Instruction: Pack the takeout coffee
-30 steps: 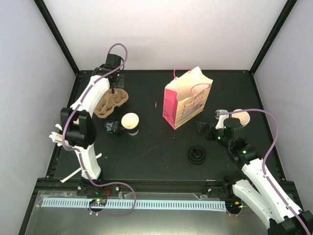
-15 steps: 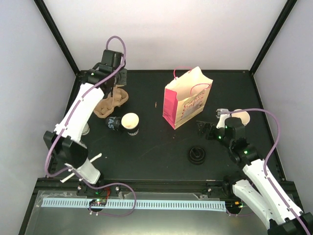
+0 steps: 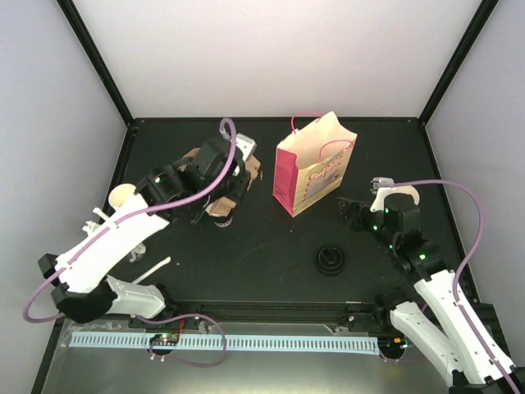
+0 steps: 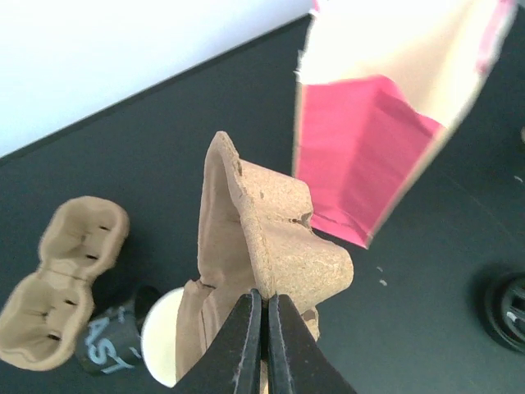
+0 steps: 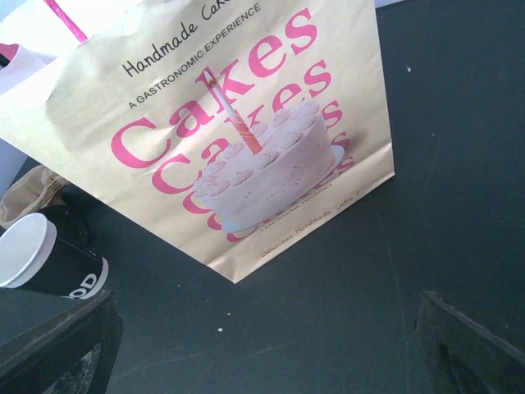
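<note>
Currently my left pincer [image 4: 264, 308] is clamped shut on the rim of a pulp tray [image 4: 271, 238], held off the surface [image 4: 148, 148] near the pink bag [image 4: 369, 148]. No coffee cup [image 5: 45, 258] sits in a pocket; the one I see stands on the surface near the bag. My right pincer [image 5: 267, 349] gapes wide, empty. Judgement: packing barely begun.
</note>
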You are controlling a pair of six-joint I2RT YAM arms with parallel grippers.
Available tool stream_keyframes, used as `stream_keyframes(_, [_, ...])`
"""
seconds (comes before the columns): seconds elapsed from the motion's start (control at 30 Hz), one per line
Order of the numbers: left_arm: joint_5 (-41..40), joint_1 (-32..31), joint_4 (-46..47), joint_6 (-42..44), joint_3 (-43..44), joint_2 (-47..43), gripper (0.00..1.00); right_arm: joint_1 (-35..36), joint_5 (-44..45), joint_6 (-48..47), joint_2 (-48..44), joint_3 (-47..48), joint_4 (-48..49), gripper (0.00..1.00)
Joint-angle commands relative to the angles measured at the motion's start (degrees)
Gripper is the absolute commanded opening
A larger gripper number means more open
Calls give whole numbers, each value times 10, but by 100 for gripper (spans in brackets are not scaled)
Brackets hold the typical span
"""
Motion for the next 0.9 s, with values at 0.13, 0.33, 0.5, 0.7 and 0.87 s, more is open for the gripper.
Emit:
stream_keyframes(0.13, [33,-117,-59,-76,-69,-58,2,1,20,15,-30,9,-41,100])
stream_keyframes(0.33, [7,-159,-8,-119,-154,-50,2,1,32,41,-25,6,-58,100])
stream_keyframes(0.5, [-95,-184,-23,-141,-154,1,2,1,33,45,-31,8,-70,100])
stream_keyframes(0.7, [-68,-219,33,-179,-147,96,29,1,29,50,-42,6,-75,100])
stream_keyframes(0.87, [108,-226,148,-161,-160,102,79,1,14,52,-37,16,-92,100])
